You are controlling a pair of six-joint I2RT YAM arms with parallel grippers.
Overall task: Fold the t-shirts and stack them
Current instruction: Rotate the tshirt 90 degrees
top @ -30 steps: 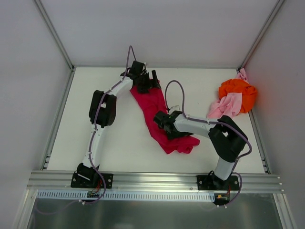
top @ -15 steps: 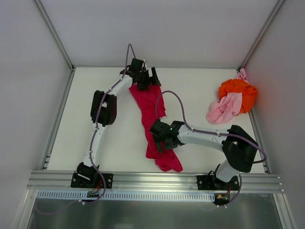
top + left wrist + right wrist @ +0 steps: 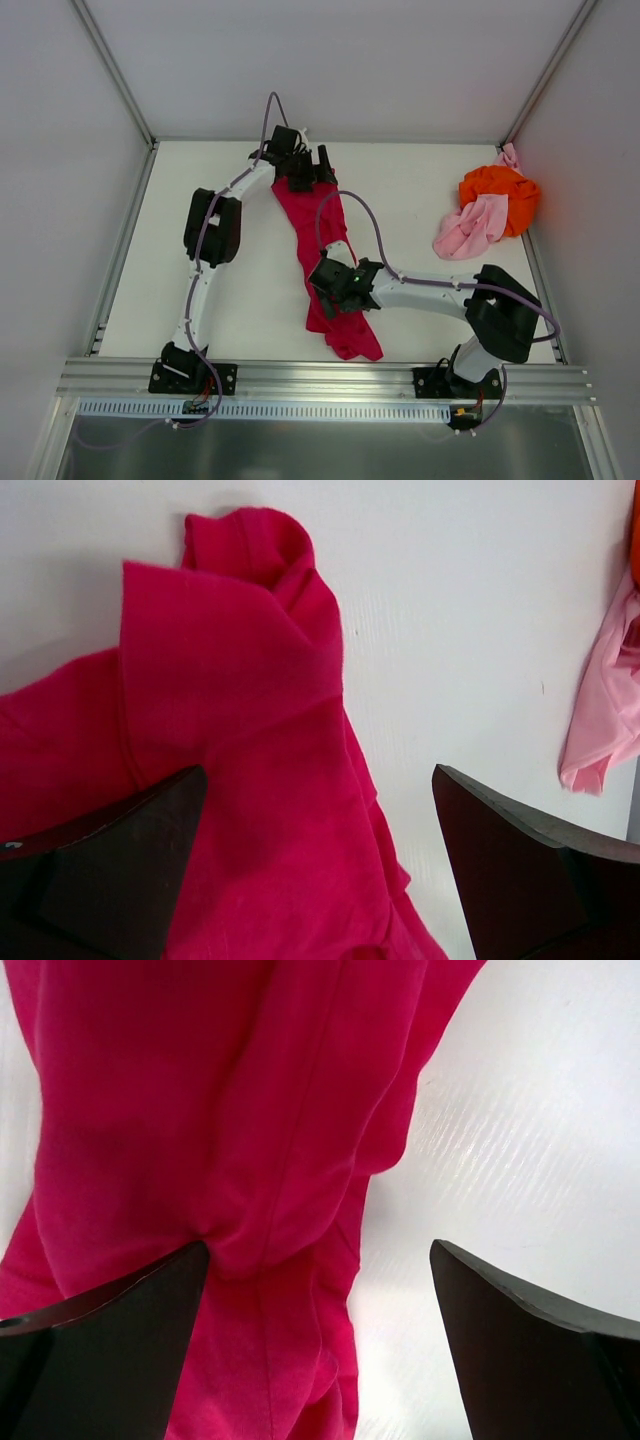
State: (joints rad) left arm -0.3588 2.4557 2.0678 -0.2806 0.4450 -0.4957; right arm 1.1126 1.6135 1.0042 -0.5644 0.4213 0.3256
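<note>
Your workspace is a white table (image 3: 215, 300) boxed in by pale grey walls (image 3: 60, 150), with both arm bases at its near edge. The red shirt (image 3: 322, 228) lies in the middle of the table as a long, narrow, rumpled strip. It runs from the far side towards you, and its near end is bunched close to the front edge.

Your left gripper (image 3: 318, 780) is at the far end of that strip. Its wrist camera shows the fingers (image 3: 110, 880) spread wide, gripping nothing, with a folded flap of the red cloth lying on the table between and beyond them.

Your right gripper (image 3: 318, 1250) sits over the nearer part of the strip, a little farther from you than the bunched end. Its fingers are spread wide too. In its wrist view the cloth puckers right at the tip of the left-hand finger, and there is bare table by the other.

The orange shirt (image 3: 505, 190) is crumpled by the right wall near the far corner. The pink shirt (image 3: 472, 225) lies touching it on its near-left side. Both are well apart from the red one.
</note>
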